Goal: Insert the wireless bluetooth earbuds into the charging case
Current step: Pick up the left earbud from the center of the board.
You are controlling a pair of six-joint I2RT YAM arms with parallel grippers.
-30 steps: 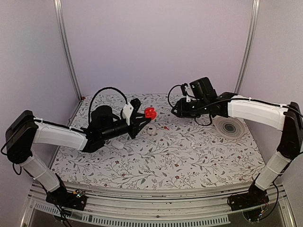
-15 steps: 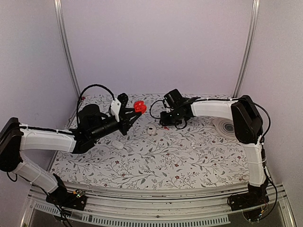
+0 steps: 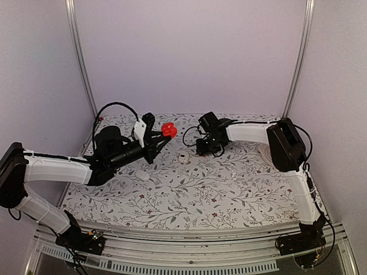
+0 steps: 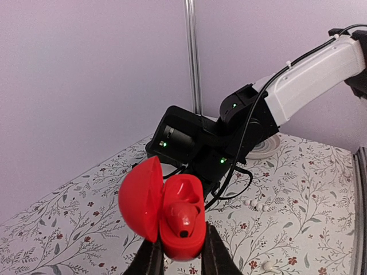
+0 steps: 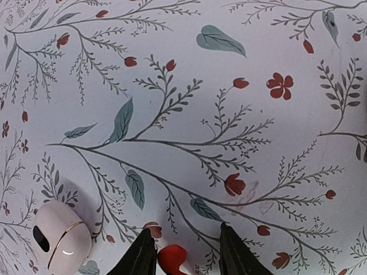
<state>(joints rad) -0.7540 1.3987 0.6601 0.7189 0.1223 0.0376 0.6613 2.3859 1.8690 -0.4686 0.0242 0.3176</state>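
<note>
My left gripper [image 4: 183,256] is shut on a red clamshell charging case [image 4: 182,220], held up above the table with its lid open to the left. One red earbud [image 4: 183,216] sits in it; the other hollow is empty. The case also shows in the top view [image 3: 168,130]. My right gripper [image 5: 184,243] is open, low over the table, its jaws either side of a loose red earbud [image 5: 172,259] that lies nearer the left jaw. A small cream-white rounded case [image 5: 60,240] with a dark hollow lies just left of it, also in the top view [image 3: 183,157].
The floral tablecloth [image 3: 229,195] covers the table. A round grey-ringed disc [image 3: 265,150] lies at the back right. Small white pieces [image 3: 235,172] lie right of centre, and a white oval object [image 3: 143,176] lies near my left arm.
My right arm has swung left and down to the table beside the cream-white case. My left gripper has pulled back to the left with the red case; it barely moved in the last half second.
</note>
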